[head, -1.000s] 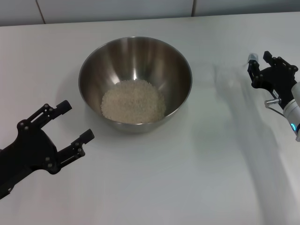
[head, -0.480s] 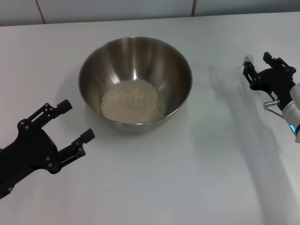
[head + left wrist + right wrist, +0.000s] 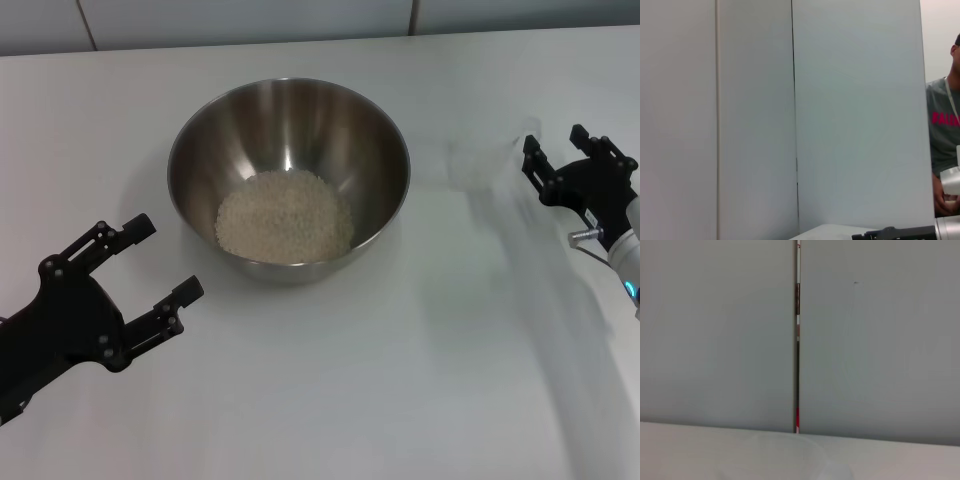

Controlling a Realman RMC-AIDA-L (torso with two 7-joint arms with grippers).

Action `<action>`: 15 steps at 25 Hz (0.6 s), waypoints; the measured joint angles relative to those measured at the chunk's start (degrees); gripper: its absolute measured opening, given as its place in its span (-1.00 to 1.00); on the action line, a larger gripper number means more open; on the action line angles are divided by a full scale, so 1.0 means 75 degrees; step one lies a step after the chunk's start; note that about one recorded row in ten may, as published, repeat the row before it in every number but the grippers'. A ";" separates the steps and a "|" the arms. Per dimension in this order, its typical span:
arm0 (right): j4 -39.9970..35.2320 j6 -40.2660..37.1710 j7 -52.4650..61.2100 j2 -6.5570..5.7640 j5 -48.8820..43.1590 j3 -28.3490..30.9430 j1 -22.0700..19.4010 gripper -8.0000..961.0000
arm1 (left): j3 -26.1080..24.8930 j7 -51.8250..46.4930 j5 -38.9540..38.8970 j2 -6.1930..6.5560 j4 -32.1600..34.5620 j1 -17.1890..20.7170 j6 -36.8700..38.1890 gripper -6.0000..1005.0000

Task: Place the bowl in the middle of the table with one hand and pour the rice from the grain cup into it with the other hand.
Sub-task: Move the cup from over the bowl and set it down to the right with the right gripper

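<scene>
The steel bowl (image 3: 288, 170) stands in the middle of the white table (image 3: 330, 400), with a heap of rice (image 3: 285, 217) in its bottom. The clear grain cup (image 3: 482, 162) shows faintly on the table to the right of the bowl, and looks empty. Its rim also shows faintly in the right wrist view (image 3: 785, 460). My right gripper (image 3: 555, 150) is open just right of the cup and apart from it. My left gripper (image 3: 165, 258) is open and empty at the front left, short of the bowl.
A light panelled wall (image 3: 250, 15) stands behind the table's far edge. In the left wrist view a person in a grey shirt (image 3: 944, 125) stands beyond the table. White tabletop lies in front of the bowl.
My right gripper has opened wider just right of the grain cup, which stays on the table. The left gripper, bowl and rice have not moved.
</scene>
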 joint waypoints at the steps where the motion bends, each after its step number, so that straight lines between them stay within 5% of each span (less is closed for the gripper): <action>1: 0.0000 0.0000 0.0000 0.0000 0.0000 0.0000 0.0000 0.27 | 0.0000 0.0000 0.0000 0.0000 0.0000 0.0000 0.0000 0.57; 9: 0.0233 -0.1313 0.0015 -0.0017 -0.0007 -0.0473 -0.0749 0.31 | -0.0003 0.0000 0.0000 0.0001 0.0001 0.0054 -0.0009 0.57; 15: -0.0179 -0.3320 0.1010 -0.0048 -0.0094 -0.1317 -0.1261 0.34 | 0.0012 0.0000 0.0005 0.0010 0.0000 0.0082 -0.0090 0.57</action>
